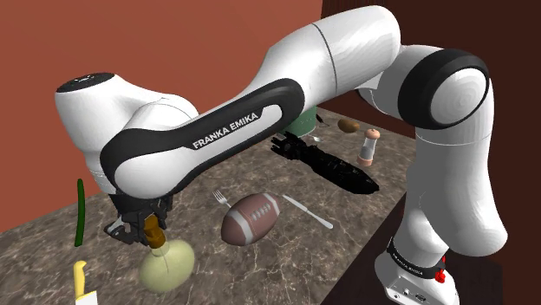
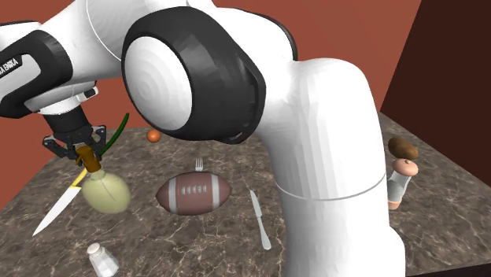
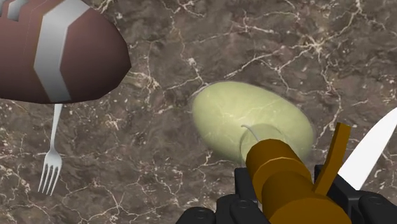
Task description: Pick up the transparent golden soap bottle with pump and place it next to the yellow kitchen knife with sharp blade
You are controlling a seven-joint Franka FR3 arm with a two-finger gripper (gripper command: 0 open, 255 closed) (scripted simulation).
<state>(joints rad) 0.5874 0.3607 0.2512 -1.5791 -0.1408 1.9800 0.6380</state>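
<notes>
The soap bottle (image 1: 166, 264) has a pale yellow-green rounded body and a golden-brown pump. My gripper (image 1: 143, 227) is shut on its pump neck, and the body hangs below it, low at the marble tabletop (image 1: 286, 251). The yellow-handled knife (image 1: 80, 279) with a white blade lies just beside the bottle, toward the shoulder view's left. In the second exterior view the bottle (image 2: 105, 191) is under my gripper (image 2: 83, 153), right next to the knife (image 2: 57, 208). In the wrist view the fingers (image 3: 245, 191) clasp the pump (image 3: 286, 181) above the bottle's body (image 3: 251, 118), with the knife's blade (image 3: 372, 149) alongside.
A brown football (image 1: 251, 217) lies mid-table with a fork (image 1: 221, 198) and a silver table knife (image 1: 308, 211) by it. A long green stalk (image 1: 78, 212) lies by the wall. A black object (image 1: 329, 166), a shaker (image 1: 369, 146) and a white shaker (image 2: 101, 260) stand around.
</notes>
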